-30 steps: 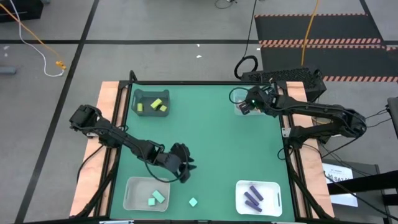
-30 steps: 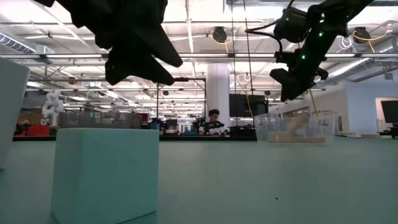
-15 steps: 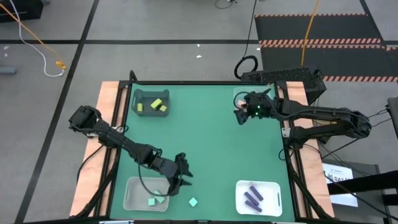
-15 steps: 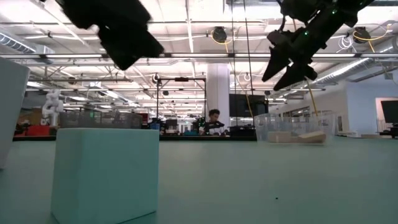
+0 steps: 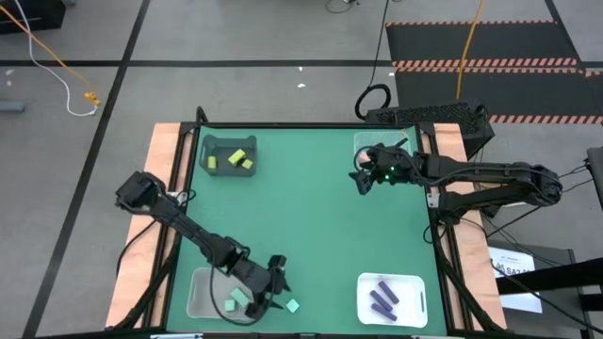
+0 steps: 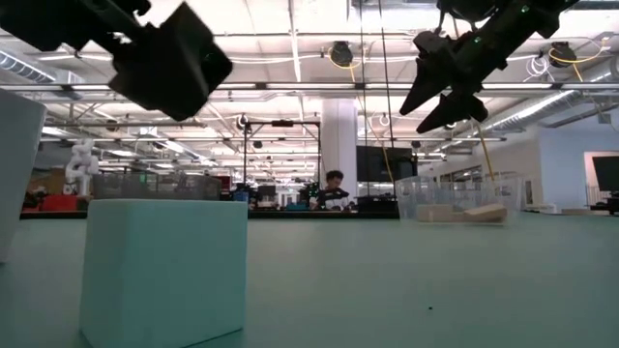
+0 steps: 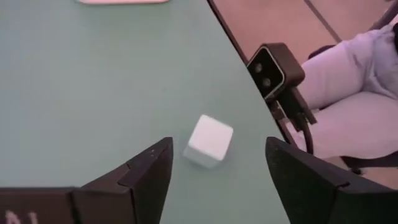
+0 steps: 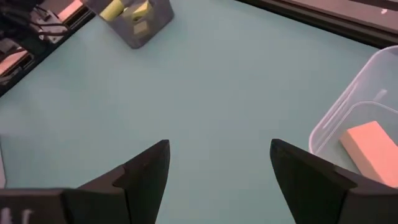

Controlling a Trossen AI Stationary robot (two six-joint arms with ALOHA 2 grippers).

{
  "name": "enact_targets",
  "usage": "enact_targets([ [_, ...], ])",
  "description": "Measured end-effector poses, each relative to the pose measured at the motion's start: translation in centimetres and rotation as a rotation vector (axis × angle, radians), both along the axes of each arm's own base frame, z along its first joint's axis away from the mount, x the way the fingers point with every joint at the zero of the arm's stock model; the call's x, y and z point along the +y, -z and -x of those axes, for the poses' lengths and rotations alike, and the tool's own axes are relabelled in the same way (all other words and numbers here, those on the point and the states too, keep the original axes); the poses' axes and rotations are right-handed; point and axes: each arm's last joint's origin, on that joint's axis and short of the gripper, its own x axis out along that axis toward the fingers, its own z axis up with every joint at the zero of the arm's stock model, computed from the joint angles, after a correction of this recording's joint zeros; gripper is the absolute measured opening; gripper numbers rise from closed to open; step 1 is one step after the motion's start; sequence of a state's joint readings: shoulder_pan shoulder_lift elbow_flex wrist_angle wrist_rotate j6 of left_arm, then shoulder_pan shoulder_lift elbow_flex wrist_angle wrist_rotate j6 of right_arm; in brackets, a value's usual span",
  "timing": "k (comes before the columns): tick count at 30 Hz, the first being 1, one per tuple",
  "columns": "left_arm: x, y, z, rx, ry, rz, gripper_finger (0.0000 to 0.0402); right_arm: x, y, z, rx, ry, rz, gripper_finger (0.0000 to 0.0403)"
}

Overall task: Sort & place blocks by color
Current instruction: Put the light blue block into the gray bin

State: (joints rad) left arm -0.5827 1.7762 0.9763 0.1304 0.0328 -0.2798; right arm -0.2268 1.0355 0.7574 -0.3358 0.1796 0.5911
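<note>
High view: left gripper (image 5: 276, 299) spread wide, poised just beside 1 loose mint teal cube (image 5: 293, 306) on green table (image 5: 320, 217), near clear bin (image 5: 203, 294). Right gripper (image 5: 361, 177) spread wide, empty, beside far clear bin (image 8: 348, 124) holding salmon pink bar (image 8: 373, 151).

1 loose block (image 5: 293, 306) on the table (image 5: 320, 217), between the 2 near bins (image 5: 203, 287) (image 5: 415, 287)

Bright, even overhead light throughout; ceiling strips glare in the low view, wrist views slightly soft.
</note>
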Motion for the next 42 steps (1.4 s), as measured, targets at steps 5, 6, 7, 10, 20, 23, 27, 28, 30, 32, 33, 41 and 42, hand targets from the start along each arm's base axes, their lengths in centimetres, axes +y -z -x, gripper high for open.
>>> enact_targets([
  [5, -1.0, 0.9, -1.4, 0.007, 0.029, -0.046, 0.027, 0.0, -0.2, -0.2, -0.024, 0.001, 0.006, 0.027],
  [6, -1.2, 1.1, -1.7, 0.016, 0.035, -0.057, 0.027, 0.0, -0.2, -0.2, -0.024, 0.001, 0.006, 0.027],
  [7, -1.3, 1.4, -1.9, 0.034, 0.04, -0.074, 0.027, 0.0, -0.2, -0.2, -0.024, 0.0, 0.006, 0.027],
  [10, -1.9, 2.0, -2.7, 0.063, 0.063, -0.128, 0.0271, 0.0, -0.2, -0.2, -0.024, 0.001, 0.006, 0.027],
  [20, -2.6, 3.7, -3.9, 0.12, 0.082, -0.19, 0.0271, 0.0, -0.2, -0.1, -0.023, 0.001, 0.006, 0.027],
  [23, -2.7, 3.7, -4.1, 0.097, 0.072, -0.182, 0.0259, 0.0, -0.2, -0.1, -0.023, 0.001, 0.006, 0.027],
  [27, -2.8, 3.4, -4.3, 0.055, 0.05, -0.166, 0.0192, 0.0, -0.2, -0.1, -0.023, 0.001, 0.006, 0.027],
  [28, -2.8, 3.4, -4.3, 0.054, 0.05, -0.165, 0.0167, 0.0, -0.2, -0.1, -0.023, 0.001, 0.006, 0.027],
  [30, -2.8, 3.3, -4.4, 0.057, 0.042, -0.162, 0.0125, 0.0, -0.2, -0.1, -0.023, 0.001, 0.006, 0.027],
  [32, -2.7, 3.3, -4.4, 0.072, 0.016, -0.145, 0.0124, 0.0, -0.2, -0.1, -0.023, 0.001, 0.006, 0.027],
  [33, -2.7, 3.1, -4.3, 0.086, 0.0, -0.135, 0.0124, 0.0, -0.2, -0.1, -0.023, 0.001, 0.006, 0.027],
  [41, -1.6, -2.3, -3.7, -0.036, -0.088, -0.112, 0.0124, 0.0, -0.2, -0.1, -0.023, 0.001, 0.006, 0.027],
  [42, -1.4, -3.2, -3.5, -0.059, -0.094, -0.122, 0.0124, 0.0, -0.2, -0.1, -0.023, 0.001, 0.006, 0.027],
])
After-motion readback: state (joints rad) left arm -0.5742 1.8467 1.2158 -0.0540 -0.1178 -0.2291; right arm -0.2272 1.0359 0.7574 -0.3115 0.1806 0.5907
